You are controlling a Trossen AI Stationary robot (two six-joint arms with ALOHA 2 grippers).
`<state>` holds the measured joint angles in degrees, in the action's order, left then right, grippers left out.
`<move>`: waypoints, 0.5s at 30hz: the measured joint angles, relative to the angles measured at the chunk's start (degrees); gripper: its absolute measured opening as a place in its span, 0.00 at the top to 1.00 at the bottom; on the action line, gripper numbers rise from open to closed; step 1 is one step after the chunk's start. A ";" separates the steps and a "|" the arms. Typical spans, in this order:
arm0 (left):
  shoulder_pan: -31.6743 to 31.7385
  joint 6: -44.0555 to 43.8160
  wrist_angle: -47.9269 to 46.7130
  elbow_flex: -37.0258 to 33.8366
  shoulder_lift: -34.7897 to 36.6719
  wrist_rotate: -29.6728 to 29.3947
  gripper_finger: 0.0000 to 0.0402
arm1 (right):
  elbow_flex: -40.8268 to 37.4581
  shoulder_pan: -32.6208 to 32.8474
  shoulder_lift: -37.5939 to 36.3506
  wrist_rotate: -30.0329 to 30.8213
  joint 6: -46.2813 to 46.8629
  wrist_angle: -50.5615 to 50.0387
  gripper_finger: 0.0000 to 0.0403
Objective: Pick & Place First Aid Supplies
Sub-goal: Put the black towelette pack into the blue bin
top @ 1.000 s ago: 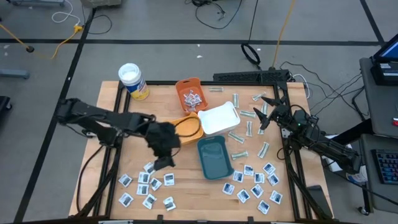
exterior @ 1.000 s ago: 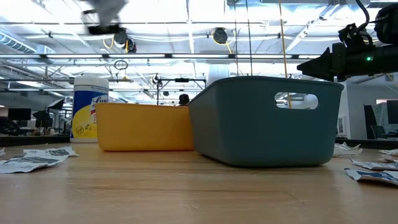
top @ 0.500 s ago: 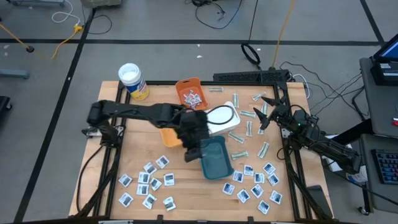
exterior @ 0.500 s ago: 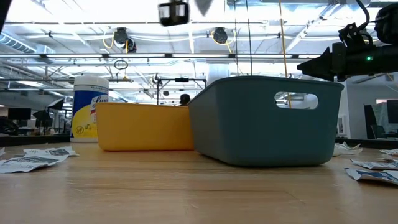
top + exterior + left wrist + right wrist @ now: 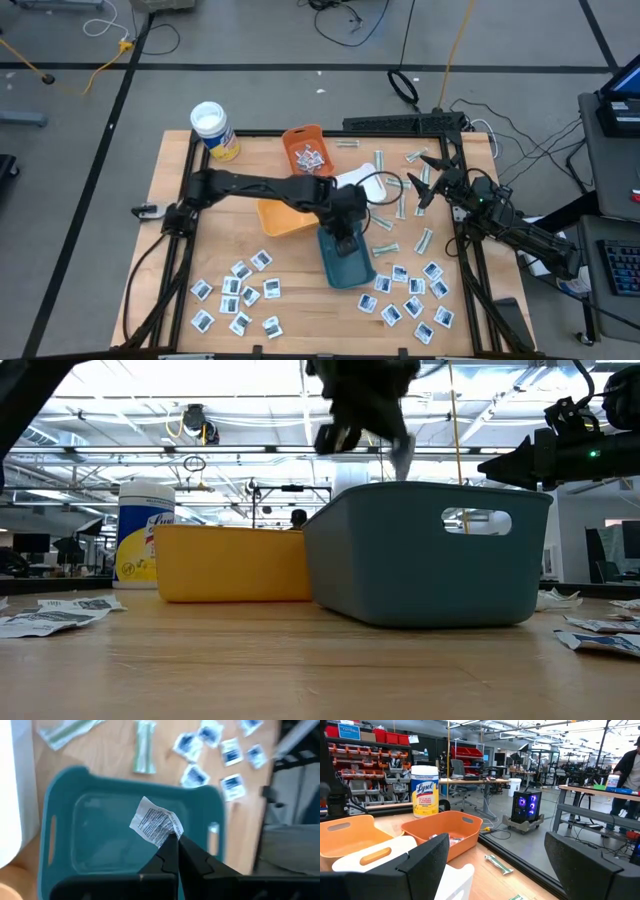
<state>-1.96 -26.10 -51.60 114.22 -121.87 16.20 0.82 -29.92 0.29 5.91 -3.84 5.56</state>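
Above the teal tray (image 5: 345,262) at the centre of the high view, the left gripper (image 5: 174,841) hangs with its fingers pinched on a white printed sachet (image 5: 156,821). More sachets (image 5: 236,294) lie scattered across the lower table. At right, the right gripper (image 5: 424,178) hovers with fingers spread, holding nothing.

"Lysol" on yellow label of white-lidded canister (image 5: 425,790); sachet print too small to read

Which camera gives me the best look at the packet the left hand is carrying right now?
Left wrist view: the packet shows print-side up, pinched in the left hand above the teal tray. Low view shows only a pale sliver. High view hides it under the arm; right wrist view misses it.
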 joint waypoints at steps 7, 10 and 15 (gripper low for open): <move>-1.21 -0.17 -2.36 -0.09 -4.98 -5.08 1.00 | 0.00 0.01 -0.01 -0.02 0.00 0.00 0.20; -1.87 -1.07 -2.10 -0.12 -6.83 -5.56 1.00 | 0.00 -0.01 -0.01 -0.02 0.00 -0.02 0.20; -2.87 -1.21 -2.01 -0.12 -8.28 -5.57 1.00 | 0.00 -0.01 0.00 -0.02 0.00 -0.15 0.20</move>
<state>-4.83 -27.31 -53.62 114.10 -130.15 10.62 0.82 -29.93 0.28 5.89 -3.84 5.41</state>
